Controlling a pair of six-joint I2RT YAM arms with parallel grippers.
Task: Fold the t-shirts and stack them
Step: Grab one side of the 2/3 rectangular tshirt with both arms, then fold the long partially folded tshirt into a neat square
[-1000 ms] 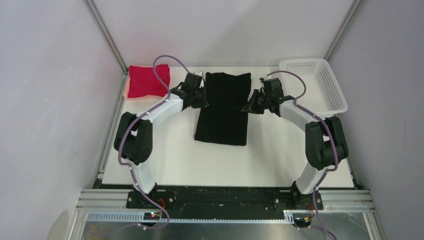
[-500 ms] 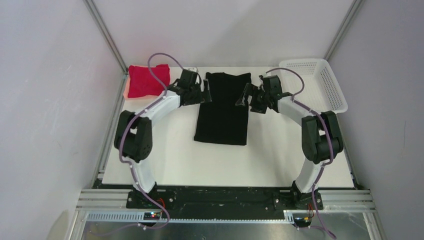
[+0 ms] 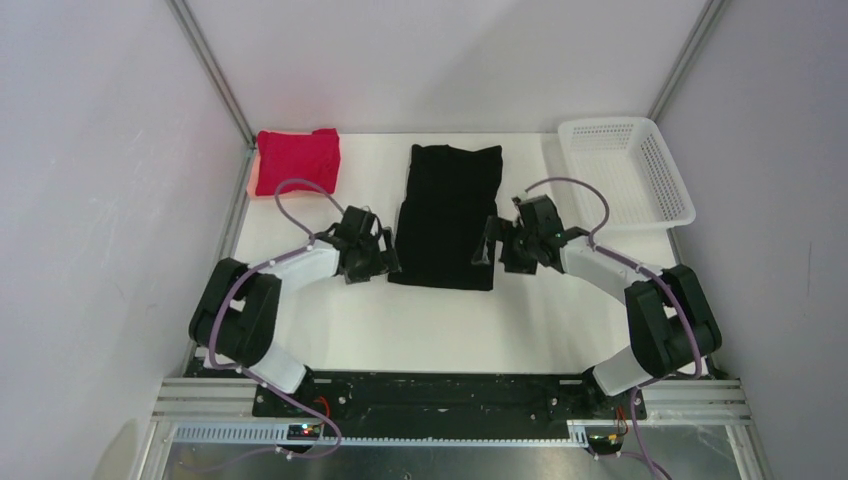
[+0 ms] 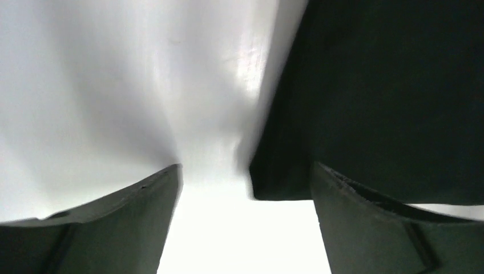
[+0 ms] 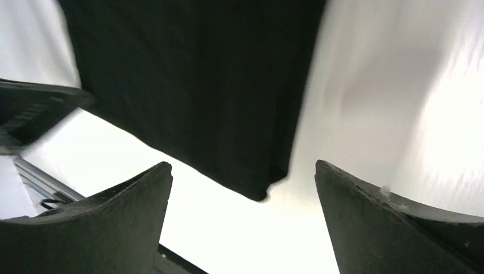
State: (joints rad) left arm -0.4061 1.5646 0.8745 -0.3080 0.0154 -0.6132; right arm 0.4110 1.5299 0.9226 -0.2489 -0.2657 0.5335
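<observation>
Black t-shirt (image 3: 445, 215) lay flat mid-table as a long narrow panel, collar end toward the far edge, hem end toward the arm bases; its outline matched the two earlier top views, so the cloth itself had not shifted. What changed was the arms: a second before, both grippers sat beside the far half of the shirt, and they had since drawn back toward the bases along its long sides. Left gripper (image 3: 378, 260) now stood just beside the near-left hem corner, right gripper (image 3: 492, 247) just beside the near-right one. Both wrist views showed the fingers spread wide with nothing between the pads, a hem corner lying on the table (image 3: 440, 330) in each gap, cloth not yet pinched. Read this as the side folds finished and the arms lined up to take the hem corners for a lengthwise fold toward the collar. Red t-shirt (image 3: 297, 160) sat folded at the far-left corner, well apart, untouched. White basket (image 3: 668, 170) stood far right.
</observation>
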